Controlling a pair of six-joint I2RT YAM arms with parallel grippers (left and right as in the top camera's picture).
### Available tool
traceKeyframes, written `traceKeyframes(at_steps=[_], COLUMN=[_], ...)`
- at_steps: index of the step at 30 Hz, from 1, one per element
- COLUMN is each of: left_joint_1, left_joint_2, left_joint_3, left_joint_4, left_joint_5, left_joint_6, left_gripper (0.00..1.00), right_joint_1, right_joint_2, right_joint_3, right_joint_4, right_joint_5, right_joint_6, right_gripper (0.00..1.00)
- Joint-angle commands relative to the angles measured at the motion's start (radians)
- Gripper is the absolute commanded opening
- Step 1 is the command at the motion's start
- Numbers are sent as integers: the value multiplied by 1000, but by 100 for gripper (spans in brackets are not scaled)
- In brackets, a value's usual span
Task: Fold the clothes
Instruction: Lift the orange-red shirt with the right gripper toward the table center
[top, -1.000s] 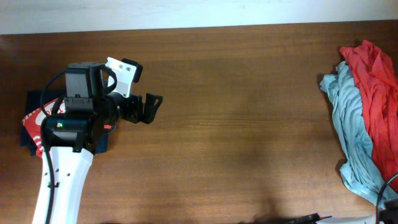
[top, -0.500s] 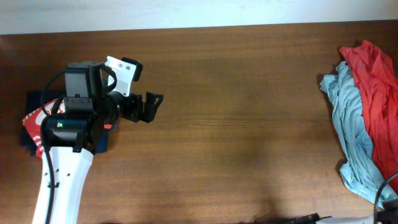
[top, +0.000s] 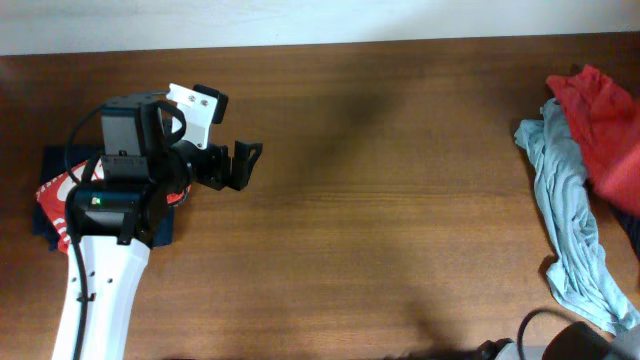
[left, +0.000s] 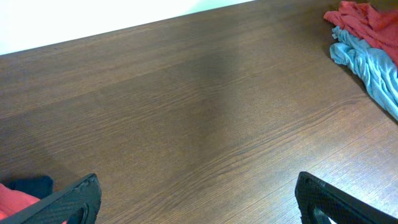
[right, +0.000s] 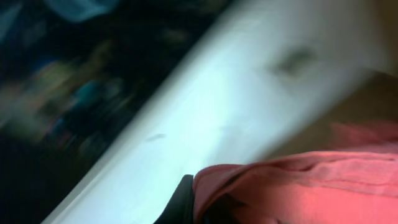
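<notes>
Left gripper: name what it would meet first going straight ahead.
Probably nothing: the open left gripper faces bare table; the shirt pile lies right of its line, though depth is unclear.

Your left arm (top: 95, 290) has a long white lower link, just below the grey camera box (top: 122, 135). Between link and box sits a black joint housing (top: 120, 215) with a small green light (top: 96, 199). A black cable (top: 82, 130) loops just left of the box. Just right of the box is a white bracket (top: 197, 108) with two dark screw holes, then the matte black left gripper (top: 243, 167) with flat-edged fingers (left: 68, 200). Far right of the box, your right arm (top: 580, 345) shows only as a dark blurred bulk trailing a black lead (top: 530, 320).
</notes>
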Motion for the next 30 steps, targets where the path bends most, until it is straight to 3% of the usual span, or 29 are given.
traceKeyframes(at_steps=[1,11,19,30], left_joint_1=[-4,-4,-3,-4], left_joint_2=[3,2,2,2], left_joint_3=[18,53,106,110], left_joint_4=[6,5,5,-14], left_joint_5=[14,-64,-243,-291], left_joint_6=[-12,-12,-12,-12], left_gripper=[99,99,99,99], right_joint_1=[195,653,913,906], right_joint_2=[-21,-13,16,16], right_joint_3=[115,156,157,156], right_joint_4=[67,182,492,380], right_joint_5=[-58,-18,-121,-123], right_joint_6=[-16,-17,-1,-43], right_gripper=[4,4,4,4])
